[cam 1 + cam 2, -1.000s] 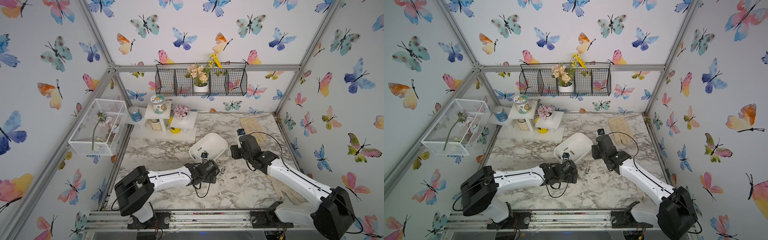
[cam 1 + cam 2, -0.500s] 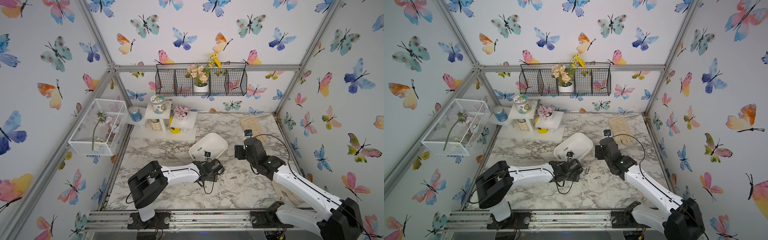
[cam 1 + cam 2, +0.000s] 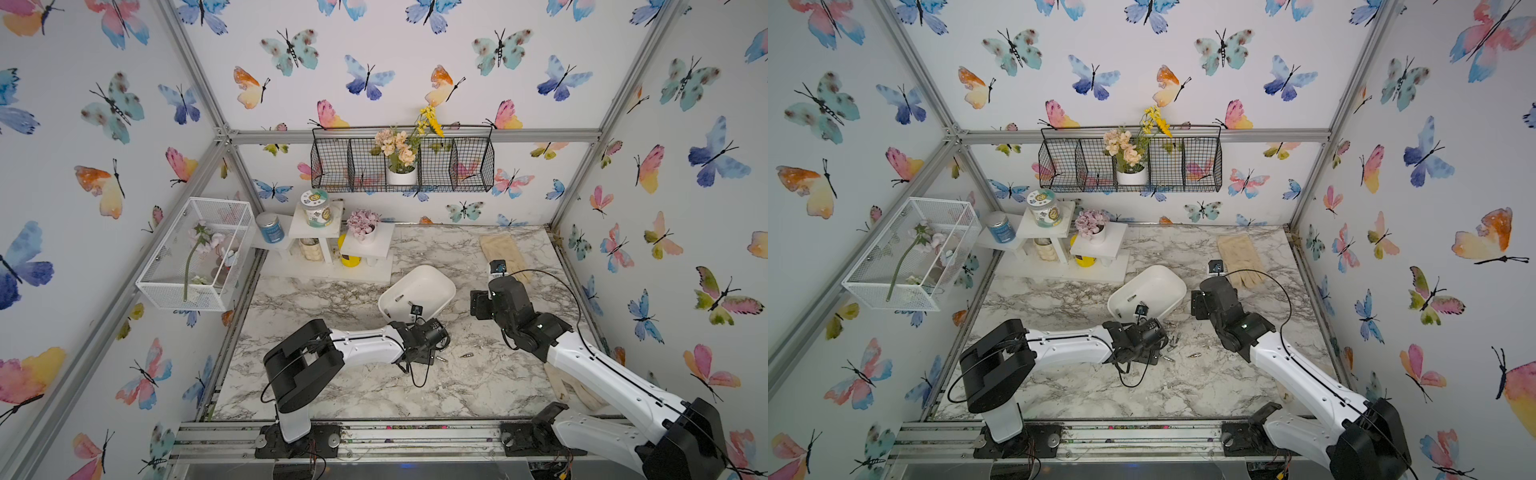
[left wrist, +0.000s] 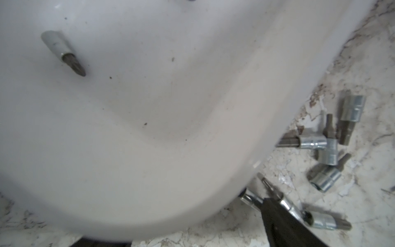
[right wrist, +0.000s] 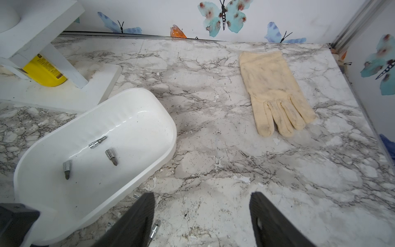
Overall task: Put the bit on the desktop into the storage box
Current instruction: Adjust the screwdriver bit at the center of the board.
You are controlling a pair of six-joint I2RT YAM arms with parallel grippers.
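The storage box (image 3: 441,279) sits slantwise in the middle of the desktop (image 3: 365,386), with three bits (image 5: 111,156) lying loose on its floor. Just off the box's near right rim, more bits (image 4: 327,149) cluster on the marble, and a lone bit (image 3: 467,355) lies further right. The left gripper (image 3: 430,334) hangs low at the box's near end, jaws spread wide, one finger (image 4: 277,222) right beside a shiny bit (image 4: 284,203). The right gripper (image 5: 202,193) hovers just right of the box, jaws parted over bare marble. A cream glove (image 5: 275,92) lies flat at the far right.
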